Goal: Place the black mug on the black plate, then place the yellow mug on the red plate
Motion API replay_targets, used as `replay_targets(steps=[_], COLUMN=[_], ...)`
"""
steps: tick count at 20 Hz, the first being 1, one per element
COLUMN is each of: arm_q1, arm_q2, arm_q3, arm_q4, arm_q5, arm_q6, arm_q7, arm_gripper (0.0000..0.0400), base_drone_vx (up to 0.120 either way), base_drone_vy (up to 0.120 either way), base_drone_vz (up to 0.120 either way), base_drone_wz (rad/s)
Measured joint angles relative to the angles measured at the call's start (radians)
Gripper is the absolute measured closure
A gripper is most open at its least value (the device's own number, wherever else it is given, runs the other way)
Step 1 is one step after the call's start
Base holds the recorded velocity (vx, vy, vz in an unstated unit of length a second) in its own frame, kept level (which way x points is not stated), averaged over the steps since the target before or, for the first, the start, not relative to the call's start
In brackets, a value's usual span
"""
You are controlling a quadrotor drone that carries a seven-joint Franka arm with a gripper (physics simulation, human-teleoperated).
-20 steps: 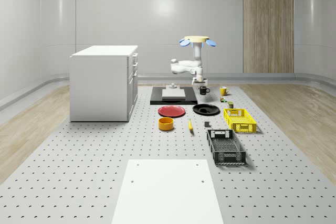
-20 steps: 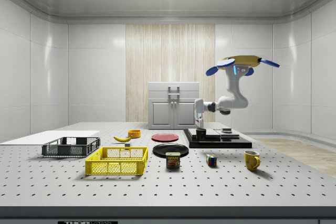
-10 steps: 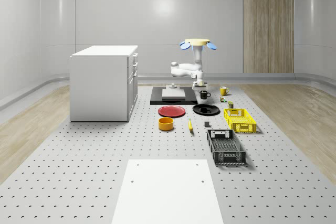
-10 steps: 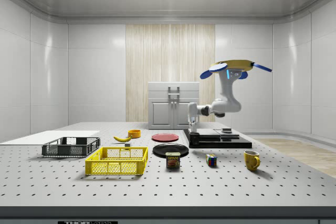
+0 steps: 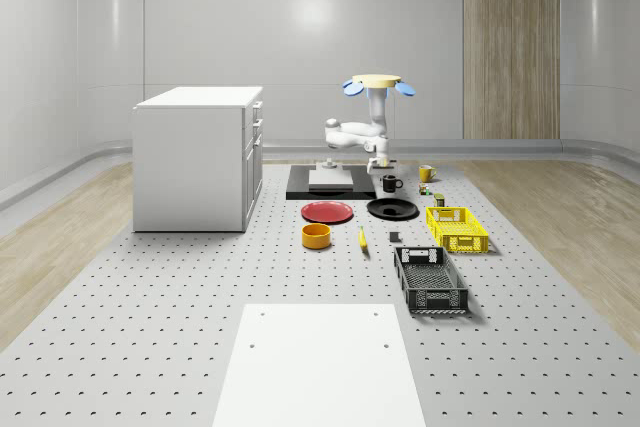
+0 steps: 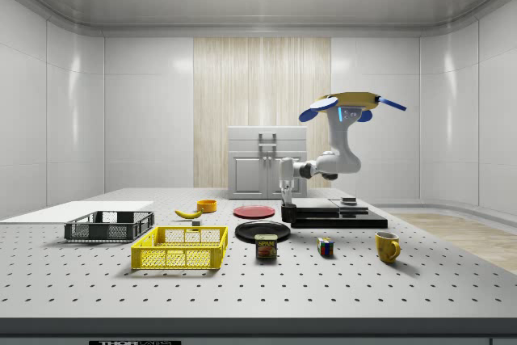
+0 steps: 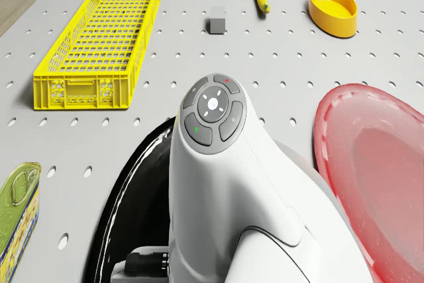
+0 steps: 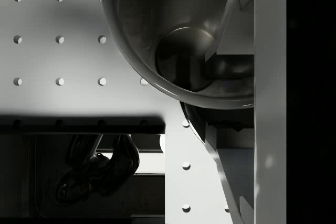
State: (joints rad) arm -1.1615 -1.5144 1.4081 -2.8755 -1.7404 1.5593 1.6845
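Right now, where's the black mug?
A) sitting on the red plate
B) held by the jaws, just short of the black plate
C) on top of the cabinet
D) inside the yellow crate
B: the black mug hangs under the gripper, lifted off the table beside the black plate, with the drone hovering above.

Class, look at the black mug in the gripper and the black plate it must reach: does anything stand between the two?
Nothing visible does. The gripper holds the black mug just behind the black plate, and the bare table lies between them. The drone hovers above that spot.
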Motion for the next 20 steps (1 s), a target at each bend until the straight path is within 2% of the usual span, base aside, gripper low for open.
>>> replay_targets(steps=[20], arm_q1=[-0.005], arm_q2=[-0.026], arm_q3=[0.002], arm_q4=[0.001], arm_q5=[0.009], arm_q6=[0.025], arm_q7=[0.003], arm_gripper=[0.029], base_drone_vx=[0.116], base_drone_vy=[0.0], base_drone_vz=[0.0], base_drone_wz=[0.0])
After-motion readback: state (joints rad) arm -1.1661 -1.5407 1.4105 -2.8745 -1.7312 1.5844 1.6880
